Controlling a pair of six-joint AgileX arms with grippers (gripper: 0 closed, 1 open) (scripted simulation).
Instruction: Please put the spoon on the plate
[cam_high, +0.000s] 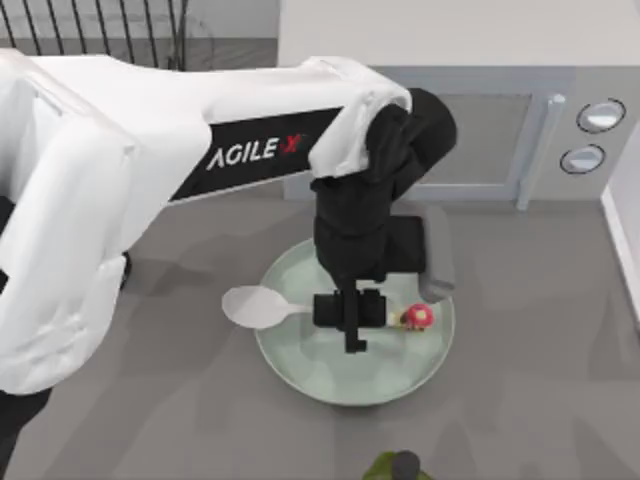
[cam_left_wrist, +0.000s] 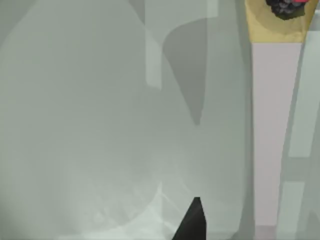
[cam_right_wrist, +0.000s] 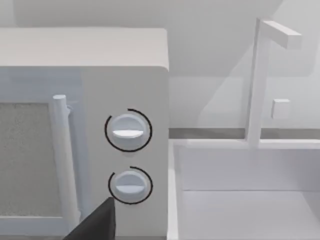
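Observation:
The pale green plate (cam_high: 350, 380) lies mid-table. The spoon (cam_high: 255, 307) rests across it: the white bowl juts past the plate's left rim and the red dotted knob (cam_high: 418, 317) lies inside the right half. My left gripper (cam_high: 352, 322) hangs straight down over the middle of the handle, which it hides. In the left wrist view the pale handle (cam_left_wrist: 272, 125) runs over the glossy plate (cam_left_wrist: 75, 125), clear of the one dark fingertip (cam_left_wrist: 192, 222), so the gripper looks open. My right arm is parked off to the right, facing the microwave.
A white microwave (cam_high: 480, 140) with two round knobs (cam_right_wrist: 128, 131) stands at the back. Beside it sits a white sink (cam_right_wrist: 240, 200) with a tall tap (cam_right_wrist: 260, 75). A green object with a dark top (cam_high: 398, 467) is at the front edge.

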